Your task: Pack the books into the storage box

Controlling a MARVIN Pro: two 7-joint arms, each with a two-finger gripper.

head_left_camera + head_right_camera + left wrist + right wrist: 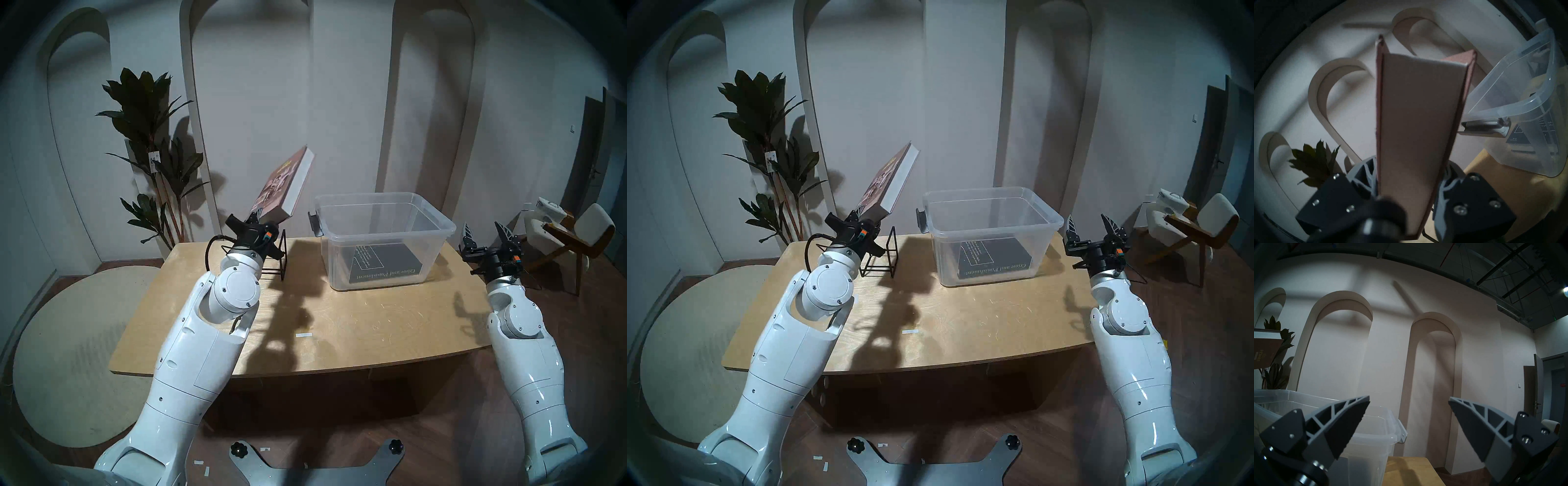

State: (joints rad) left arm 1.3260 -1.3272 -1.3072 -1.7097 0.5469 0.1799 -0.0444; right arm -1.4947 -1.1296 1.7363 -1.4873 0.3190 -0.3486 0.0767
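Left of the wooden table (339, 325) a round pale rug (68, 356) lies on dark wood flooring, with a leafy plant (152, 142) before a white wall of arched niches. The left gripper (259, 217) pinches the reddish-brown book (285, 183) aloft above the black wire rack (276, 254). Right of the rack, the storage box (383, 210) holds 1 black book (386, 264) flat. The right gripper (485, 234), jaws spread, hangs beyond the table's right edge, near a chair (576, 234).

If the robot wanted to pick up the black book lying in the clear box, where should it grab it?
Probably from above. The black book lies flat on the floor of the storage box, walled all round, so only the open top gives a way in. Its edge nearest the robot looks close to the wall, so pinching the far long edge across its thickness seems easiest, perhaps after tipping it.
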